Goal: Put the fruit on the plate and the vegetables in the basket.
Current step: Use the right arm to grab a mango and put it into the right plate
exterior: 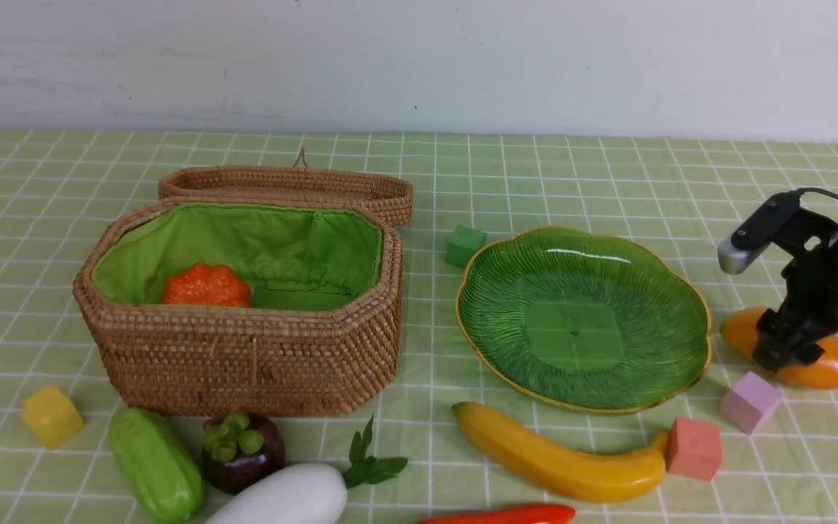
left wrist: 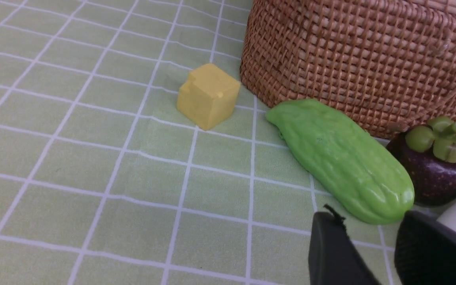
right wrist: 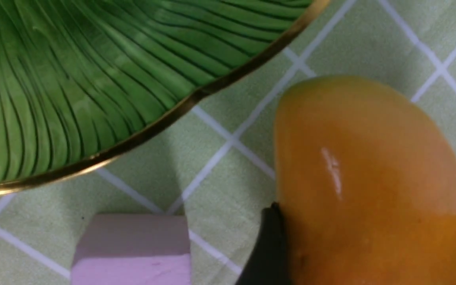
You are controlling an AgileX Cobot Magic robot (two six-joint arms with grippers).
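Observation:
My right gripper is down on the orange mango, which lies on the cloth right of the green plate; in the right wrist view its open fingers are on both sides of the mango. My left gripper is open and empty, just short of the green cucumber and mangosteen; it is out of the front view. The pumpkin sits in the open basket. The banana, cucumber, mangosteen and white vegetable lie along the front.
The basket lid leans behind the basket. Cubes: yellow, green, lilac beside the mango, salmon at the banana's tip. A red item shows at the front edge.

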